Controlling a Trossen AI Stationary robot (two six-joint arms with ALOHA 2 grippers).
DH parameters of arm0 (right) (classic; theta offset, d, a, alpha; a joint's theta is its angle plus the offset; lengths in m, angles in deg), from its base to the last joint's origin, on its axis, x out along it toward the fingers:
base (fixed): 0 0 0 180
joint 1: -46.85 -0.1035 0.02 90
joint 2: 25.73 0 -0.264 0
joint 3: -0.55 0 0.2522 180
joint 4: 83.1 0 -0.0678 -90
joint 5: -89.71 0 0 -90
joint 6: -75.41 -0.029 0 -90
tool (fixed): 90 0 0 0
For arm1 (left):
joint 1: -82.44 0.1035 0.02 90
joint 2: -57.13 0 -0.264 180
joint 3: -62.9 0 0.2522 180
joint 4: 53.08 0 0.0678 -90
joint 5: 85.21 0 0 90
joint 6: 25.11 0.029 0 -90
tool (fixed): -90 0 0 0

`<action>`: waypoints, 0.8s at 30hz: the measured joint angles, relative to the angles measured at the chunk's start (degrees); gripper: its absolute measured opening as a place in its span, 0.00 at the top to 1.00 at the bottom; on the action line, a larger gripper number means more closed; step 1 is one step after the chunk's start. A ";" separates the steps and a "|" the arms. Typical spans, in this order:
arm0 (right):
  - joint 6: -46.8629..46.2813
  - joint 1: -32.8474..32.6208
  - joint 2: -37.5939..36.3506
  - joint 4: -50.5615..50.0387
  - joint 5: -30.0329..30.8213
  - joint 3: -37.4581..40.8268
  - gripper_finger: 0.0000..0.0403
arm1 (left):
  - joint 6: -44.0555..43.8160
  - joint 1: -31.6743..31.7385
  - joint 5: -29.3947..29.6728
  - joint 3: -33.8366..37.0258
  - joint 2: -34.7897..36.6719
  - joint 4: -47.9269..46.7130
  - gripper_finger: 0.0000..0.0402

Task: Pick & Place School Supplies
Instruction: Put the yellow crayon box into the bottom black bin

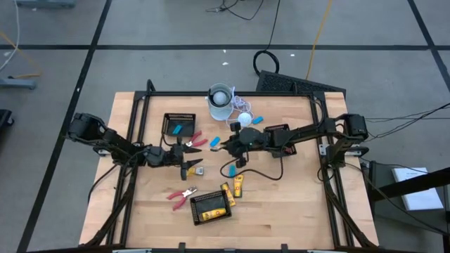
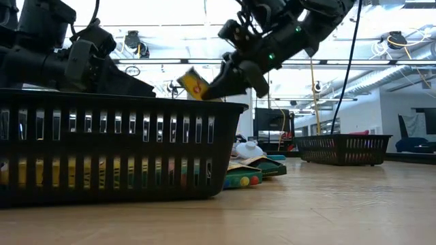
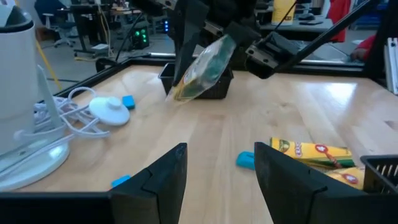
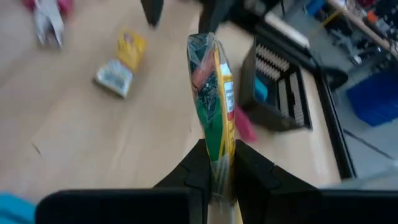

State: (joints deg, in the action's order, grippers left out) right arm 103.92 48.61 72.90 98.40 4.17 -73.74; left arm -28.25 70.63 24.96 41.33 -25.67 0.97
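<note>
My right gripper [image 1: 226,145] hangs above the table's middle, shut on a yellow-and-green oblong pack [image 4: 212,87], which also shows in the low view [image 2: 194,83] and the left wrist view [image 3: 202,68]. My left gripper [image 3: 214,180] is open with nothing between its fingers, well above the table left of centre [image 1: 187,157]. Other school supplies lie flat on the table: yellow packs [image 1: 228,193], a red-handled tool [image 1: 183,195] and light-blue sticks [image 1: 231,169]. A further blue stick [image 3: 245,160] lies just beyond my left fingers. My right gripper pinches one end of the pack [image 4: 219,163] between its two fingers, one on each broad face. The fingers come from the table's right side, slanting a little downward. The pack sticks out past the fingertips, lifted clear of the table and tilted [image 2: 194,83].
A black mesh tray [image 1: 179,124] holding a blue item stands at the far left. A second tray [image 1: 211,206] with yellow packs stands near the front edge. A white cup [image 1: 219,102] and a white corded disc [image 3: 109,111] stand at the far side. Bare wood lies right of centre.
</note>
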 joint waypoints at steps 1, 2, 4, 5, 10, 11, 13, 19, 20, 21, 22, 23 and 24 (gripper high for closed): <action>-0.74 0.01 0.00 1.10 -1.20 -0.06 0.91 | 0.40 0.20 -0.10 -0.25 0.00 0.00 0.52; -1.40 0.08 0.00 2.36 -2.55 -0.09 0.91 | 1.04 0.36 -0.27 -0.60 0.00 -0.03 0.52; -2.49 0.13 0.00 4.02 -4.76 -0.16 0.91 | 2.34 0.75 -0.48 -1.45 -0.02 0.00 0.52; -2.75 0.11 -0.01 4.59 -5.36 -0.16 0.91 | 3.09 1.08 -0.90 -1.96 -0.02 -0.02 0.52; -3.82 0.02 0.98 7.81 -6.50 -0.22 0.91 | 4.84 3.36 -3.77 -4.52 -0.76 -0.38 0.52; -3.86 0.02 1.06 7.47 -7.23 -0.18 0.91 | 5.13 3.83 -4.52 -5.00 -0.76 -0.42 0.52; -4.02 0.02 1.09 7.76 -7.58 -0.17 0.91 | 5.78 4.81 -6.89 -6.39 -1.13 -0.04 0.52; -3.99 0.02 1.81 9.40 -7.64 -0.14 0.91 | 7.15 6.69 -9.94 -8.73 -1.25 -0.66 0.52; -3.97 0.02 1.81 9.90 -7.72 -0.14 0.91 | 7.17 6.83 -10.14 -8.99 -1.25 -0.88 0.52; -3.96 0.02 1.74 10.26 -7.72 -0.16 0.91 | 7.28 7.07 -10.30 -9.31 -1.27 -0.90 0.52; -3.92 0.02 1.68 10.37 -7.73 -0.16 0.91 | 7.51 7.20 -10.53 -9.61 -1.27 -0.85 0.52; -3.88 0.02 1.68 10.40 -7.73 -0.16 0.91 | 7.60 7.47 -11.21 -9.85 -1.27 -0.85 0.52; -3.87 0.02 1.68 10.36 -7.73 -0.16 0.91 | 7.61 7.74 -11.69 -10.04 -1.27 -1.21 0.52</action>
State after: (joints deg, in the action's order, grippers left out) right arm 100.05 48.63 74.58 108.77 -3.55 -73.89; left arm -20.64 78.37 13.27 31.29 -26.94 -0.24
